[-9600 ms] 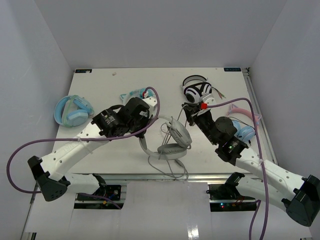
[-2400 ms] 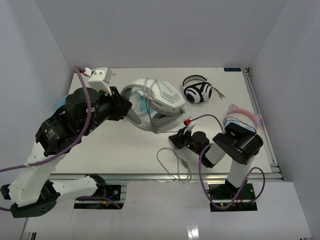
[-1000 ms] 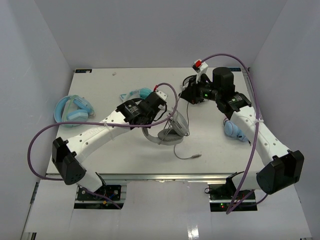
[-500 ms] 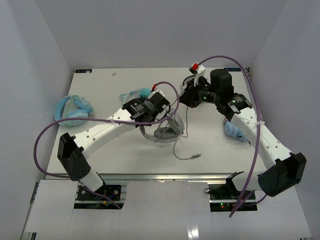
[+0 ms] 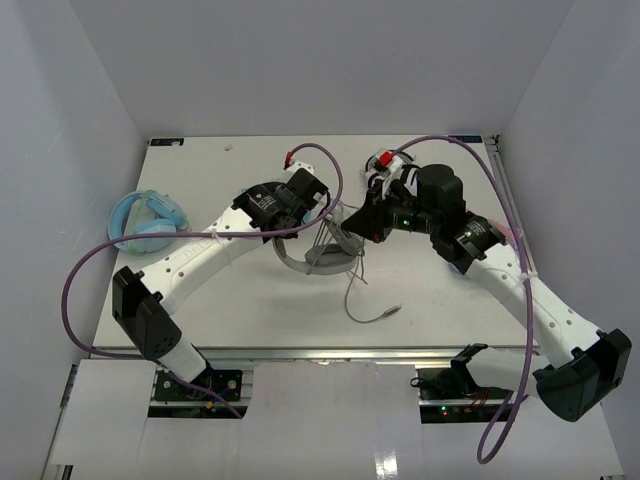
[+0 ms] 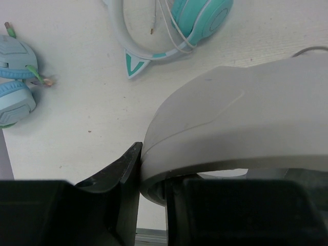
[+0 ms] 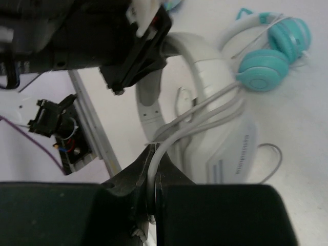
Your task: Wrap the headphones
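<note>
The light grey headphones point(image 5: 320, 260) hang just above the table's middle, held between both arms. My left gripper point(image 5: 316, 216) is shut on the broad grey-white headband point(image 6: 236, 113), pinched between its black fingers point(image 6: 126, 169). My right gripper point(image 5: 348, 228) is shut on the thin grey cable point(image 7: 154, 169), right beside the ear cup point(image 7: 225, 143). A few cable strands run across the cup and headband point(image 7: 215, 100). The rest of the cable point(image 5: 352, 296) trails down to the table, with its plug point(image 5: 397, 310) lying loose.
Pale blue headphones point(image 5: 146, 220) lie at the table's left edge. Teal cat-ear headphones point(image 6: 197, 18) lie behind the left arm, toward the back. The right arm covers the back right area. The table's front rail point(image 5: 320, 352) runs below the loose plug.
The right gripper has come slightly left and toward the front, over the headphones, drawing the cable with it. The left gripper has shifted back slightly, still gripping the headband.
</note>
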{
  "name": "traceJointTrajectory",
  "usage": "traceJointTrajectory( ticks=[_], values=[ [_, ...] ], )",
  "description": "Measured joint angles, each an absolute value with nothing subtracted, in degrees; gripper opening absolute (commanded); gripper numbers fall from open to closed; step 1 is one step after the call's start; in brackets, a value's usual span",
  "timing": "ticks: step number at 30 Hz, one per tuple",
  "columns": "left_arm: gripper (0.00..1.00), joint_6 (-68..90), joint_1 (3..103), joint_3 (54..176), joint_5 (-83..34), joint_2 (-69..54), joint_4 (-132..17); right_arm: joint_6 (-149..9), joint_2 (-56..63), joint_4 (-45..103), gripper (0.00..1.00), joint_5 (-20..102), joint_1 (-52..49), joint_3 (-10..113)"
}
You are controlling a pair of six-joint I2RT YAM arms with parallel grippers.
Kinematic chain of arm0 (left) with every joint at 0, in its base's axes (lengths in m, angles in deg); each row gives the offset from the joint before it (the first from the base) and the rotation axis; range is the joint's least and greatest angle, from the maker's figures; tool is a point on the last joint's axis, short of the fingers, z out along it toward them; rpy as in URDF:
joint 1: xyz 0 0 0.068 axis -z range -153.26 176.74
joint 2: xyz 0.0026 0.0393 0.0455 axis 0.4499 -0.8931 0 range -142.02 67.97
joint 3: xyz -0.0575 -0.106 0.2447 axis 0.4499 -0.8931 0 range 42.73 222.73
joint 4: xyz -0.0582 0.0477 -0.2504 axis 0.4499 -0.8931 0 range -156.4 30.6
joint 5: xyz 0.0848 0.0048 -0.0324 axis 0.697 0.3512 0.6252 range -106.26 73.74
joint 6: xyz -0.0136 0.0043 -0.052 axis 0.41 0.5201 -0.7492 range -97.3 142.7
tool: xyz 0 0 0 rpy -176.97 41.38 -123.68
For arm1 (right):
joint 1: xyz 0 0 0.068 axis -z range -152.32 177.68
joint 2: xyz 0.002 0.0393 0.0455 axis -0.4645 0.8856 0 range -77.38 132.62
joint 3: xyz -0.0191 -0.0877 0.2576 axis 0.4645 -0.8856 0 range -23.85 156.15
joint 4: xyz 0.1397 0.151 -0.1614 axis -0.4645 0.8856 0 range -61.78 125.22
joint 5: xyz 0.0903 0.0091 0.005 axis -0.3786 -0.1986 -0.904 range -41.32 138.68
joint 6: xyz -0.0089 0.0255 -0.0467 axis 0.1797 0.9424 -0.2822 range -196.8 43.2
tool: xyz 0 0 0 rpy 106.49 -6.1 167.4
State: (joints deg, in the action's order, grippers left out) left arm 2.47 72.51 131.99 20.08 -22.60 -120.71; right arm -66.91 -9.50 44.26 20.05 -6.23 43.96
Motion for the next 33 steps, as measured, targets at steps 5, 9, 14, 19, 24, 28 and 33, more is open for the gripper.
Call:
traceJointTrajectory(
  ticks=[5, 9, 14, 19, 24, 28, 33],
  values=[
    [0.0, -0.1, 72.5, 133.9, 19.6, -22.6, -122.0, -62.8, -12.6, 36.9, 0.09, 18.7, -10.8, 35.9],
    [0.0, -1.7, 72.4, 134.0, 19.4, -22.6, -123.2, -60.0, -12.7, 31.0, 0.1, 18.8, -13.5, 30.7],
    [0.0, -3.6, 72.4, 133.1, 18.8, -22.0, -123.3, -57.5, -12.7, 22.9, 0.12, 20.2, -16.5, 25.2],
    [0.0, -5.3, 72.0, 130.7, 16.5, -19.3, -122.8, -56.9, -13.5, 16.6, 0.13, 25.1, -19.8, 20.3],
    [0.0, -7.1, 71.7, 130.3, 14.4, -16.4, -121.9, -58.1, -16.9, 12.8, 0.13, 32.0, -23.1, 15.8],
    [0.0, -8.1, 71.7, 130.2, 14.0, -14.0, -121.0, -59.3, -19.0, 10.2, 0.13, 35.1, -25.5, 14.0],
    [0.0, -8.8, 71.7, 130.3, 13.0, -11.7, -120.4, -60.5, -19.0, 7.6, 0.12, 38.0, -28.6, 13.7]
  ],
)
